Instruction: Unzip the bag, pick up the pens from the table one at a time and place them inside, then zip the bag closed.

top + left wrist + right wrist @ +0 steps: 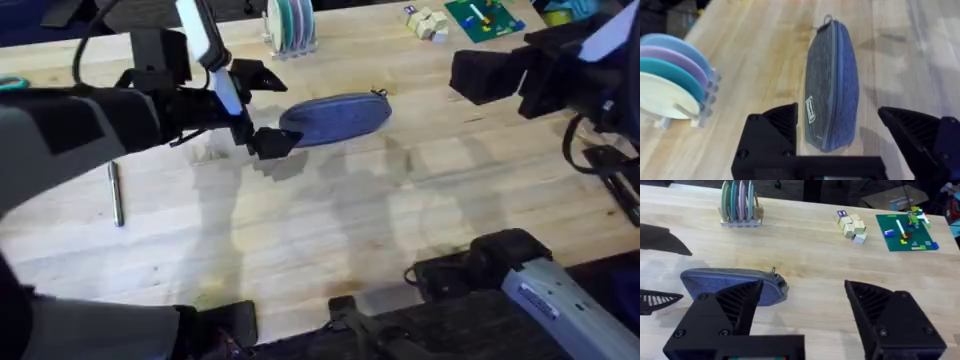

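Item: oblong blue-grey fabric pencil pouch [337, 118], zipper along its top seam with a small dark pull tab [379, 94] at one end, white label on one side near the other end; lies flat on the large light wooden butcher-block table [330, 220], in the middle of its width and toward the far edge, zipper appearing closed. Item: thin dark grey-silver pen [116, 193], lying on the table near the left edge, well apart from the pouch. Item: left gripper [262, 110], black, two fingers; reaches in from the left side, jaws released and spread wide, one finger on each side of the pouch's label end, holding nothing; whether either finger touches the fabric cannot be told. In the left wrist view the same fingers [775, 131] flank the pouch's near end with bare wood visible on both sides. Item: right gripper [800, 317], black, two fingers; jaws released and spread apart, empty, held above the table on the right side, away from the pouch's pull-tab end. Item: clear rack of round flat discs [291, 24], coloured blue, purple, teal and cream, standing at the far edge just beyond the pouch. Item: small cluster of pale wooden blocks [425, 22], far edge, right of the rack. Item: green baseplate with small coloured bricks [484, 17], far right corner area.
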